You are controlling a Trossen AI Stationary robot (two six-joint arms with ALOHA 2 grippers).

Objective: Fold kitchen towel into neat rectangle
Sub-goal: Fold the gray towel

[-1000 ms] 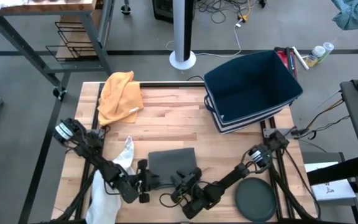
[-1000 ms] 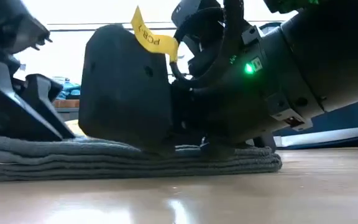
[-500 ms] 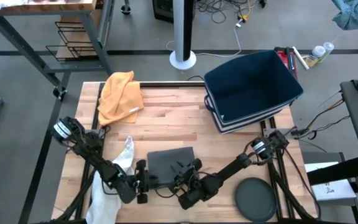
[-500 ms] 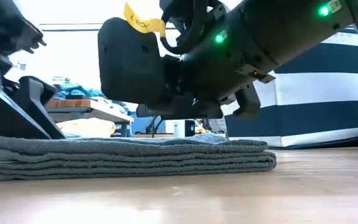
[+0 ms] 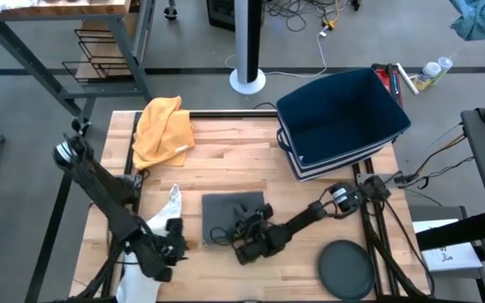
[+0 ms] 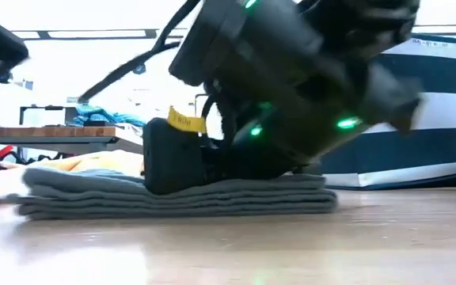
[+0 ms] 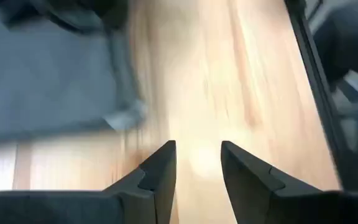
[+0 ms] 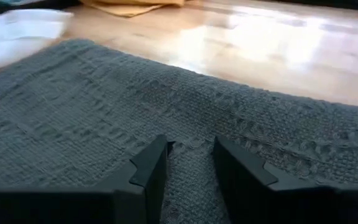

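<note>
folded grey towel (image 5: 232, 214) on wooden table (image 5: 226, 160), two grippers attending.
left gripper (image 5: 168, 252) off the towel's left edge above bare wood, jaws slightly apart, holding nothing; white cloth (image 5: 168, 204) beside it; towel lies front-centre, folded flat; right gripper (image 5: 244, 236) resting on it, fingers narrowly parted over its weave.

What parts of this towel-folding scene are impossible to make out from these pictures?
- Grey towel: in the high view the right hand covers its near edge; in the low view that arm hides most of its top.
- Left hand: its wrist view is motion-blurred, so the towel corner there is smeared.
- White cloth: partly under the left arm in the high view.
- Blue bin: its inside floor is too dark to read.
</note>
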